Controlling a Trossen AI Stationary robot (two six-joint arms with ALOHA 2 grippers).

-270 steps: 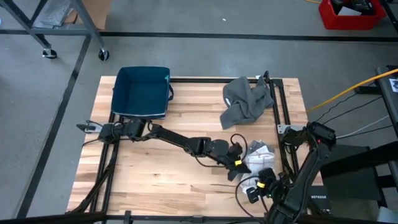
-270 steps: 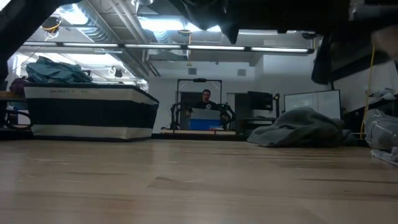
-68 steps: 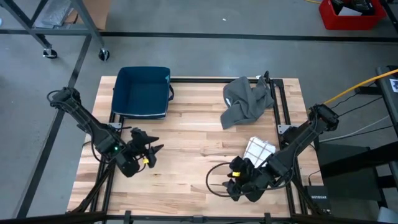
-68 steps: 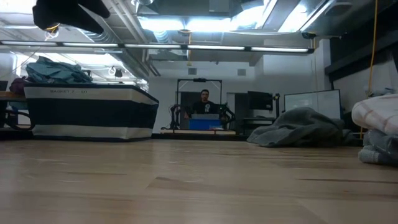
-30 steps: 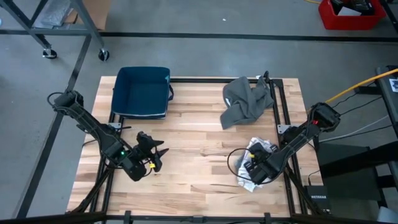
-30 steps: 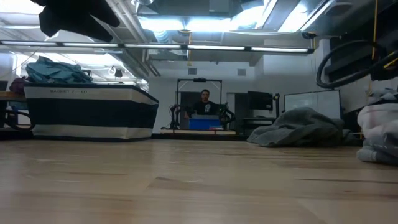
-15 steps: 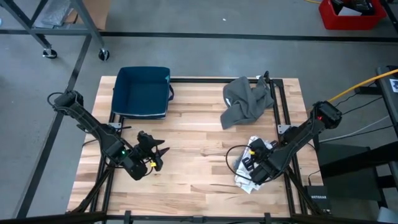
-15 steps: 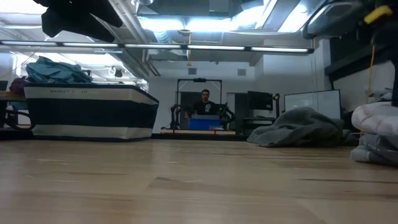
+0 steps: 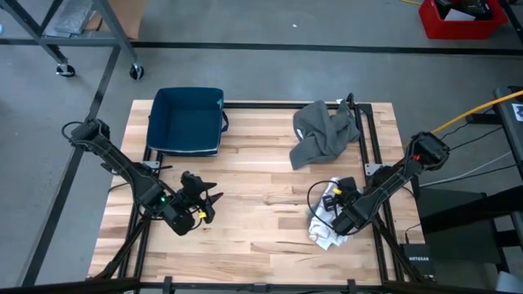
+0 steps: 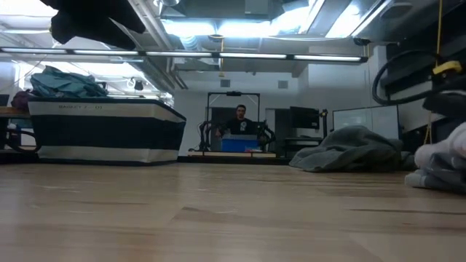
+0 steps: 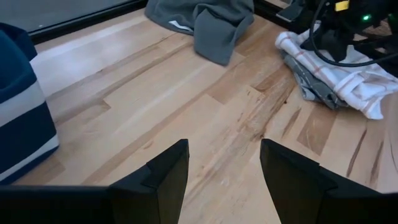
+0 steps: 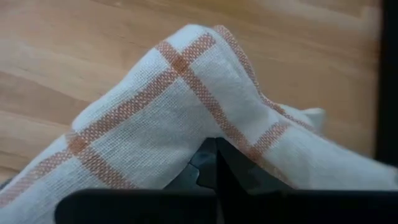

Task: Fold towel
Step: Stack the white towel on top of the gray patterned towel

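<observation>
A white towel with orange stripes (image 9: 325, 230) lies bunched on the table near its right edge, and shows in the low view as a white towel (image 10: 445, 161) at far right. My right gripper (image 9: 337, 211) is shut on it; the cloth rises behind my right gripper (image 12: 216, 163). A grey towel (image 9: 323, 135) lies crumpled at the far right, one end over the black frame. My left gripper (image 9: 206, 204) hovers open above bare wood at the near left, nothing between the fingers of my left gripper (image 11: 221, 177). My right gripper is shut on a raised fold of the white towel (image 12: 208, 121), which shows behind the fingertips. How many layers it has, I cannot tell. The rest of the towel (image 9: 324, 237) lies bunched on the table.
A dark blue bin with a white band (image 9: 186, 121) stands at the far left. A black frame rail (image 9: 369, 155) runs along the right edge. Bare wood (image 9: 261, 212) lies between the two grippers. A person sits in the room behind (image 10: 239, 116).
My right gripper has moved down and a good way toward the table's far edge, staying shut on the white towel. The towel's bunch has changed shape with it and stays on the table.
</observation>
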